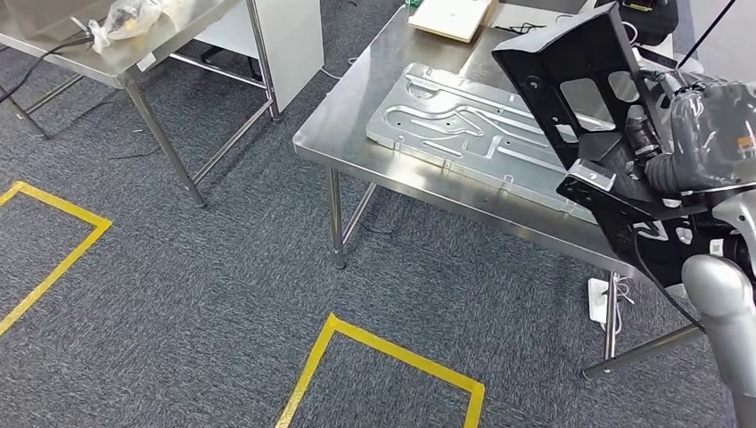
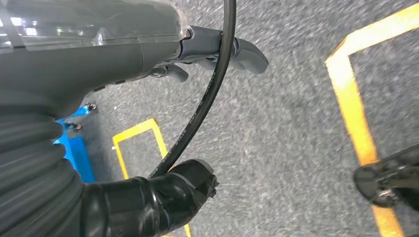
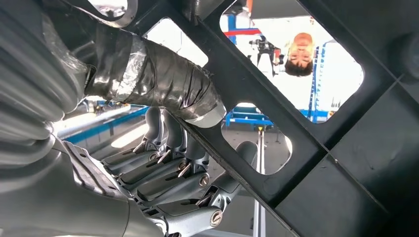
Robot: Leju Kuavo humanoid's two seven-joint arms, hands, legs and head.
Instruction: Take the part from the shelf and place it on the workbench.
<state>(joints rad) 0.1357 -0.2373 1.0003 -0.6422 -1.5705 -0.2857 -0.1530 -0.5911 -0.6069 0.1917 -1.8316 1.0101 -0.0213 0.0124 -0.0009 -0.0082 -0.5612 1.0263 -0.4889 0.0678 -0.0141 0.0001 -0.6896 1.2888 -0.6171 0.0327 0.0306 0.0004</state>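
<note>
One black part [image 1: 579, 107] up at the right of the frame, gripped by the right hand [image 1: 691, 143], whose fingers [image 3: 163, 168] and taped thumb clamp around a rib of its frame. It hangs tilted above the right end of the steel counter [image 1: 357, 116], beside the grey stamped panel [image 1: 464, 125] lying there. Carrying step, I'd say; next comes lowering it onto bare steel and letting go. The left hand [image 2: 197, 54] hangs over the carpet, fingers loosely spread, holding nothing.
</note>
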